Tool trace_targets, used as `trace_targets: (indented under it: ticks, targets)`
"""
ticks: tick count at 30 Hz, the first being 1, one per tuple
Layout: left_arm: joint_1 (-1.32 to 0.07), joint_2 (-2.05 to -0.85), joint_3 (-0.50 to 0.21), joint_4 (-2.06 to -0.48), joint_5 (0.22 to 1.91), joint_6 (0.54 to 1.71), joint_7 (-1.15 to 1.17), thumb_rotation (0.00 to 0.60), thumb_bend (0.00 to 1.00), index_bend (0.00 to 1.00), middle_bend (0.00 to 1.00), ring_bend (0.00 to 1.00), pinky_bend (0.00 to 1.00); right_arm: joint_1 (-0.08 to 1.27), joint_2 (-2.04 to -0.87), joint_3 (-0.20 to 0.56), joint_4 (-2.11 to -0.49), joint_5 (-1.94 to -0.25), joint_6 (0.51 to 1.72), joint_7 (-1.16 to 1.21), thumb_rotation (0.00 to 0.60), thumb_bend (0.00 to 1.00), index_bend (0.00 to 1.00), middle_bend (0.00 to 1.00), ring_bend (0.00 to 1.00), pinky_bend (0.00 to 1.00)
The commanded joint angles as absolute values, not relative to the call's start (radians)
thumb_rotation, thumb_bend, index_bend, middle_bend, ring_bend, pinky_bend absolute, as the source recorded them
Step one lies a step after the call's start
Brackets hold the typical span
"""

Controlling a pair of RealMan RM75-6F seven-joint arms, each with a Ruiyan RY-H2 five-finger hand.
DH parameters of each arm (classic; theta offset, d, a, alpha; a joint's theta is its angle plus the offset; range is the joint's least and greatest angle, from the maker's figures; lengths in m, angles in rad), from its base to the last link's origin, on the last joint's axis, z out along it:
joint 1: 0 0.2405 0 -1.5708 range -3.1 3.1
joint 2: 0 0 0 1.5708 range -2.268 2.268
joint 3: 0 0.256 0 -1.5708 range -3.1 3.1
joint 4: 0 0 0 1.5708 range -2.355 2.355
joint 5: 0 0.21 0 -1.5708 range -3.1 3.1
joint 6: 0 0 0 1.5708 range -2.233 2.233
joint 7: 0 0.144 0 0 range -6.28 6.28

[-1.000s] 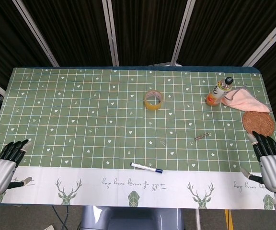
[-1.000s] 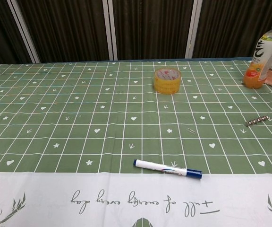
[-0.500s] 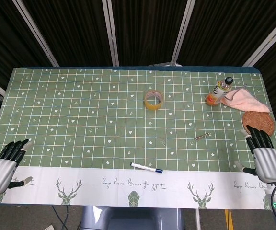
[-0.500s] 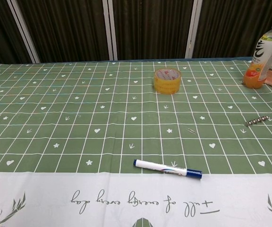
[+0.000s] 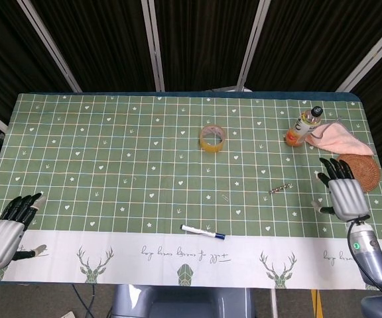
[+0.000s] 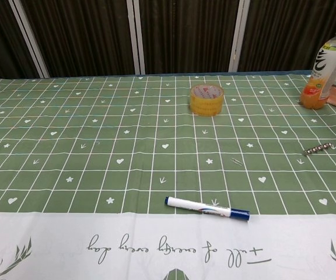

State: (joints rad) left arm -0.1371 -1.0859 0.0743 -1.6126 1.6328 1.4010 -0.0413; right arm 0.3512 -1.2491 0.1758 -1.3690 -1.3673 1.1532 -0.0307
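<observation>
In the head view my right hand hovers over the table's right side, fingers apart and holding nothing, just left of a brown woven coaster. A small metal chain lies to its left. My left hand rests empty at the front left corner, fingers extended. A blue-capped white marker lies near the front middle. Neither hand shows in the chest view.
A yellow tape roll sits mid-table. An orange drink bottle stands at the back right beside a pink cloth. A tiny clip lies right of centre. The green grid tablecloth covers the table.
My right hand has moved down and to the left from the front right corner, over the table beside the coaster. The left hand has stayed put.
</observation>
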Motion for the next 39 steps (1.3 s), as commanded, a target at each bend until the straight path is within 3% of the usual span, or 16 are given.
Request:
trace_targets:
  ticks: [1,13,39]
  targets:
    - [-0.139,-1.084,0.075,-1.613,1.633,1.397,-0.047,0.6,0.08,0.0,0.0,0.0,0.0,0.433,-1.351,0.19,-1.212,-1.329,1.048,-0.02,0.6,0.12,0.36,0.06,0.0,0.04]
    - [-0.149,-1.086,0.071,-1.616,1.615,1.374,-0.058,0.6,0.08,0.0,0.0,0.0,0.0,0.515,-1.515,0.171,-0.943,-1.339,0.961,0.066,0.6,0.17,0.44,0.08,0.0,0.04]
    - [-0.16,-1.088,0.067,-1.618,1.582,1.339,-0.065,0.6,0.08,0.0,0.0,0.0,0.0,0.564,-1.664,0.129,-0.709,-1.366,0.891,0.18,0.6,0.17,0.45,0.08,0.0,0.04]
